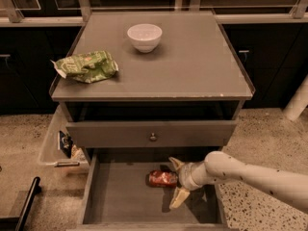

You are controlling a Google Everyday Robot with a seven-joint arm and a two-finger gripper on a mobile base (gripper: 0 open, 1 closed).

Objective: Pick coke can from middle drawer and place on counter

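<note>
The desk (192, 71) is a flat matte grey with small pale chips along its front edge. On its back middle sits a plain white bowl (144, 36); at its left edge lies a green snack bag (86, 66), wrinkled, with paler patches. Under the desk's front, the upper drawer (110, 134) is the same grey with a small dull metal knob (153, 137). Below that, the middle drawer (125, 196) has a bare darker grey floor. The coke can (162, 178) in it is shiny red, perhaps with a pale marking. The gripper (176, 181), low beneath the desk's front right, has spread cream-yellow fingers (179, 198) on an off-white arm (250, 174). The floor (269, 138) around the desk is speckled beige.
</note>
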